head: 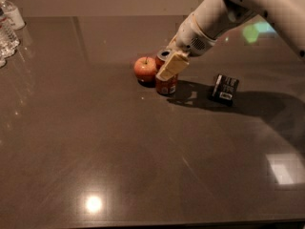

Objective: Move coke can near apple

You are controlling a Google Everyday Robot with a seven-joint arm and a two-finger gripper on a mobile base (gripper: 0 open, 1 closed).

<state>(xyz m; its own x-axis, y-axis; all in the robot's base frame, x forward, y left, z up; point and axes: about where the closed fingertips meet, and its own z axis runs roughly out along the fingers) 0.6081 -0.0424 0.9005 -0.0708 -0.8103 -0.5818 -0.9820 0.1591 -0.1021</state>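
The gripper (pixel 165 68) at the coke can (pixel 166 85) hides much of the can's side. The arm (pixel 248 4) runs off the right edge; bottles (pixel 8 30) are cut at the left.

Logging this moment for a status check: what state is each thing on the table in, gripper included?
coke can: upright on the table, close beside the apple.
apple: whole, resting on the table.
gripper: low, at the coke can's upper half.
black packet: lying on the table, apart from the can.
water bottles: upright at the far edge.
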